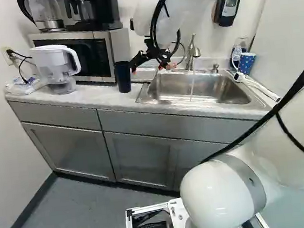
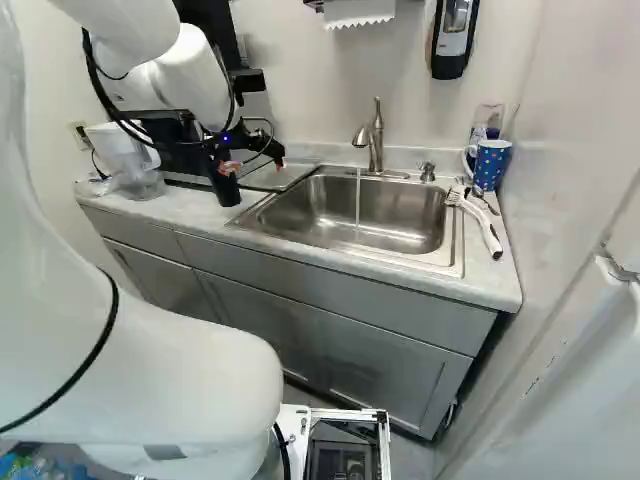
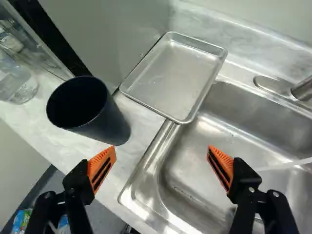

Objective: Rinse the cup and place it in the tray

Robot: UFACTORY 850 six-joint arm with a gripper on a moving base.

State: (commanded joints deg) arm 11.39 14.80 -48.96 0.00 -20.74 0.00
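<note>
Wrist view: orange-padded black gripper (image 3: 162, 148) wide open, holding nothing. Tall dark-blue round cup (image 3: 109, 122) upright on pale marbled counter (image 3: 138, 116), beside shallow rectangular metal tray (image 3: 170, 75). Looks like pickup step imo; next, straddle cup, squeeze, head for thin clear water stream (image 3: 287, 165).

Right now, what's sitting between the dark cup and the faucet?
The metal tray lies between the dark cup and the faucet, one corner over the edge of the sink; past it comes part of the sink. The wrist view shows this.
</note>
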